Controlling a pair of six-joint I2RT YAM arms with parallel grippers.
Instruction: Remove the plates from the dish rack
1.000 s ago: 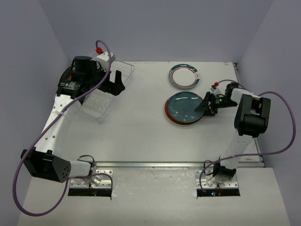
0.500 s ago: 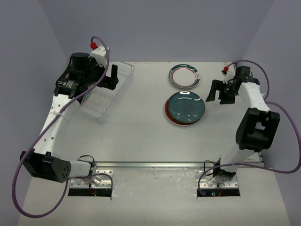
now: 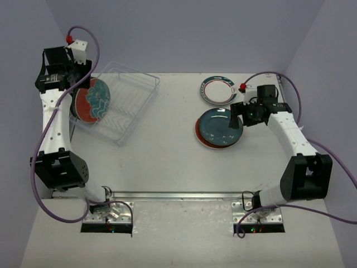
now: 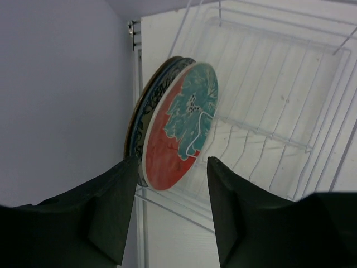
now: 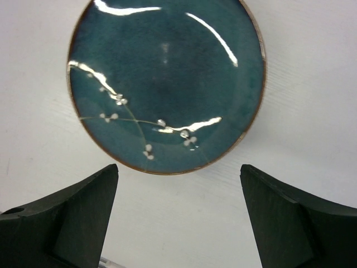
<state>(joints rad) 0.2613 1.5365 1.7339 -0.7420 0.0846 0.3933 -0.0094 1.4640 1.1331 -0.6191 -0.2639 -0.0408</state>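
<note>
Pale lilac walls [image 3: 184, 33] close in a white desk [image 3: 167, 162]. At far left, the clear dish rack [image 3: 134, 103] holds a few plates on edge, the red-and-teal plate [image 4: 181, 125] foremost. The left hand [image 4: 172, 163] is still above them, partly open and empty. The right hand [image 5: 178, 170] hangs spread, empty, above the dark teal plate [image 5: 167, 84], which is stacked on a red plate [image 3: 199, 139] near a white ringed plate [image 3: 217, 89].

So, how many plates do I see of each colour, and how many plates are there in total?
White plate with teal-red ring: 1
Dark teal plate: 1
Red plate, under the dark teal one: 1
Teal-orange plate, upright in the dish rack: 1
Dark patterned plate behind it: 1
Brown-rimmed plate behind that: 1, perhaps more hidden
Total: 6 in view
</note>
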